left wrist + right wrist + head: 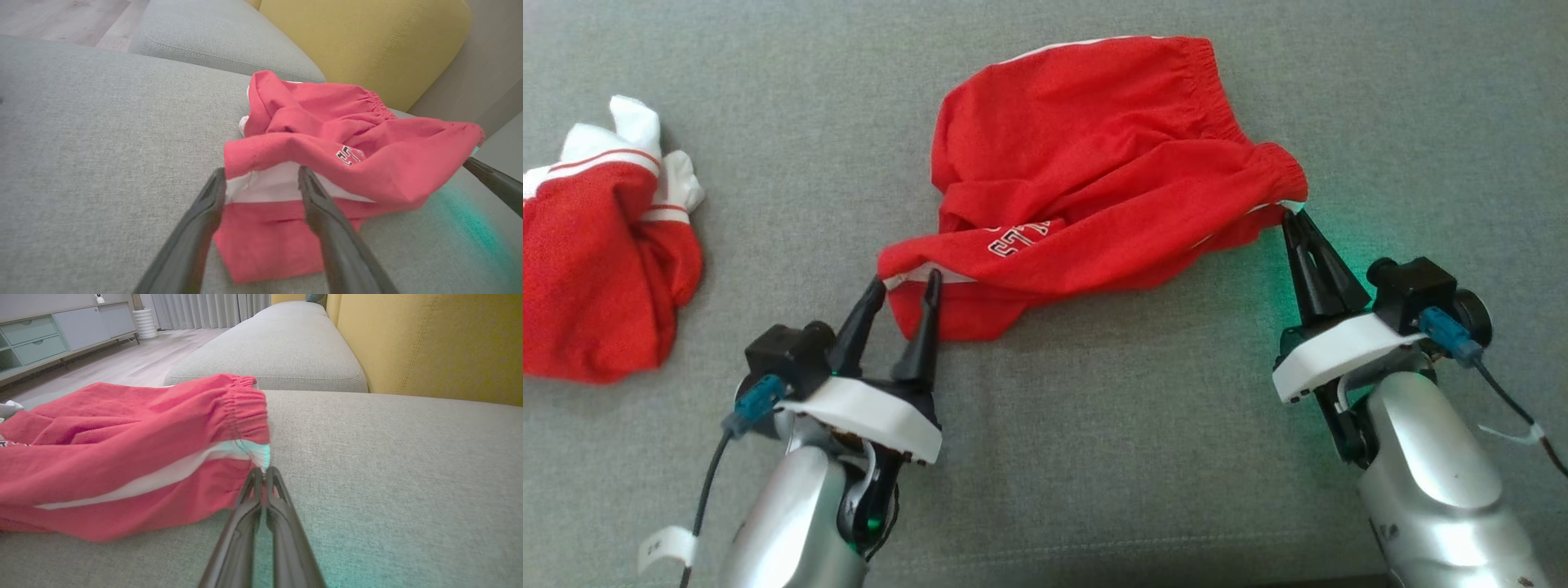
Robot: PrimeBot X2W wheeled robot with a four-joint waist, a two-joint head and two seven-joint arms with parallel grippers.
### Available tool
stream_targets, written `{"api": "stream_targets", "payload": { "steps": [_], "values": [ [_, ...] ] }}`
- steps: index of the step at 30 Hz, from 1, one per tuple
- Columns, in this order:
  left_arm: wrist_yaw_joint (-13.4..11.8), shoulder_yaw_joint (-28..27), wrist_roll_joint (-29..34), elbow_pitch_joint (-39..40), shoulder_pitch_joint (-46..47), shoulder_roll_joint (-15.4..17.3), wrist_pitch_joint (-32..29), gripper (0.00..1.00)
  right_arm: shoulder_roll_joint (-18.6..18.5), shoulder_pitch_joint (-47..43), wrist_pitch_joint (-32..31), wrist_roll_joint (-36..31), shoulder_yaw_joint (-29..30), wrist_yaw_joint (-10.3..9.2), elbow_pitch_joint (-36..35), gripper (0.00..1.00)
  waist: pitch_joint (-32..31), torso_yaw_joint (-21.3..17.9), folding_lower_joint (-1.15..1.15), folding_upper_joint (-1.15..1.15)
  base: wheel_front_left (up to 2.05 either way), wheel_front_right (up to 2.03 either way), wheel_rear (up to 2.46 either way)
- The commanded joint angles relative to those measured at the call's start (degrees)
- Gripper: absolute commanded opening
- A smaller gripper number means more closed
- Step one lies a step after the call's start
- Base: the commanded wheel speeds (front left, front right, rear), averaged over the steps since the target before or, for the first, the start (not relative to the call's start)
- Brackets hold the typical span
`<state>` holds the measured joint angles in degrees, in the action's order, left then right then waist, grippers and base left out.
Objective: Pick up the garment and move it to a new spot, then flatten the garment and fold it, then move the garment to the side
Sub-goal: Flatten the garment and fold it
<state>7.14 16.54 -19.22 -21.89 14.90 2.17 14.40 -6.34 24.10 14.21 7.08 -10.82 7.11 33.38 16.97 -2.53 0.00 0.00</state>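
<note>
Crumpled red-and-white cloth lying at left on grey sofa seat; yellow backrest behind. Beyond, wooden floor; pale drawer cabinet.

Garment on cushion; spare clothing far left.

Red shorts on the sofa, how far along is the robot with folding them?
Early. The red shorts lie rumpled on the grey cushion; whether that is their new spot, I cannot tell. In hand: the right hand is shut on the waistband corner, and the left hand is open with its fingers either side of the white-striped hem. Left: flattening, folding, moving aside.
</note>
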Motion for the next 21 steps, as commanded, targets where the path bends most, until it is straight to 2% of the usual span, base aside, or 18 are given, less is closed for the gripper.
{"api": "stream_targets", "payload": {
  "steps": [1,15,16,17,18,19,21],
  "values": [
    [0.35,-1.24,0.06,1.64,0.23,0.71,0.60,0.98,0.19,0.95,0.79,0.55,-1.14,0.37,-1.40,0.00,-0.27,0.10,0.00,0.00,0.00,0.00,0.00],
    [0.35,-0.91,1.29,0.36,0.95,0.71,0.60,1.00,0.49,1.05,0.79,1.04,-2.05,0.37,-1.18,0.00,-1.07,-0.44,0.00,0.00,0.00,0.00,0.00],
    [0.35,-0.95,1.42,0.24,1.11,0.71,0.60,0.93,0.48,1.08,0.79,1.08,-2.07,0.37,-1.23,0.00,-1.01,-0.53,0.00,0.00,0.00,0.00,0.00],
    [0.35,-1.10,1.69,0.06,1.30,0.71,0.60,0.47,0.47,1.13,0.79,1.11,-2.09,0.37,-1.27,0.00,-0.94,-0.60,0.00,0.00,0.00,0.00,0.00],
    [0.35,-1.42,2.01,-0.09,1.45,0.71,0.60,0.11,0.47,1.18,0.79,1.13,-2.08,0.37,-1.31,0.00,-0.91,-0.66,0.00,0.00,0.00,0.00,0.00],
    [0.35,-1.76,2.29,-0.17,1.58,0.71,0.60,0.00,0.48,1.22,0.79,1.16,-2.07,0.37,-1.34,0.00,-0.87,-0.71,0.00,0.00,0.00,0.00,0.00],
    [0.35,-2.41,2.75,-0.35,1.70,0.71,0.60,0.00,0.54,1.24,0.79,1.27,-2.01,0.37,-1.47,0.00,-0.88,-0.73,0.00,0.00,0.00,0.00,0.00]
  ]
}}
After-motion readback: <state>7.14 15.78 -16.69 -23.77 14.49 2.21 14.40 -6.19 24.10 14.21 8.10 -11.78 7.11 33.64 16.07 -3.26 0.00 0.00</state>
